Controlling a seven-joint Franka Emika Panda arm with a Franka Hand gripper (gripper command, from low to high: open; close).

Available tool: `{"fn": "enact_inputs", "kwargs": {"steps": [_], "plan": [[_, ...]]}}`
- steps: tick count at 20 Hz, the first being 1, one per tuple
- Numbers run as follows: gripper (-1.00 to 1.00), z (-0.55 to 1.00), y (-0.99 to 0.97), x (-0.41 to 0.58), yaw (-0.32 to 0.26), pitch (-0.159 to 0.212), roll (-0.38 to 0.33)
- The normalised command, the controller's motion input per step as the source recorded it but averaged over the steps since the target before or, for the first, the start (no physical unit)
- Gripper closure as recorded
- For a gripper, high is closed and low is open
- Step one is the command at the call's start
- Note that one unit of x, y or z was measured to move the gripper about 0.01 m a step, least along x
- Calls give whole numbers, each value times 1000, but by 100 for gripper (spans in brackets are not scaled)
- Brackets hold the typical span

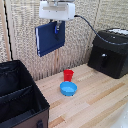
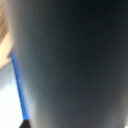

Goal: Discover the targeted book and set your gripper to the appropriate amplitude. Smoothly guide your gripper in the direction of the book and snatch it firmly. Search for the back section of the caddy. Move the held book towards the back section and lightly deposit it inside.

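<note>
Blue book (image 1: 49,38) hangs high above the table (image 1: 95,100), pinched tight by the gripper (image 1: 58,26), right of the caddy (image 1: 20,95). Only the exterior view shows this; the wrist view is a dark blur, probably the book (image 2: 70,60).

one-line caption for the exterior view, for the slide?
Hand holds the book aloft, above the table, right of the caddy.

No text, label, brand, number or sign can be read in either view. The book (image 1: 49,38) shows a plain navy cover in the exterior view, and the wrist view is a dark blur with nothing legible.
</note>
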Motion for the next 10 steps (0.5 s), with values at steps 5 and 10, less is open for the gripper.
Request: {"fn": "enact_inputs", "kwargs": {"steps": [5,10], "plan": [[100,537,680,0,-105,0,35],[100,294,841,73,-86,4,0]]}}
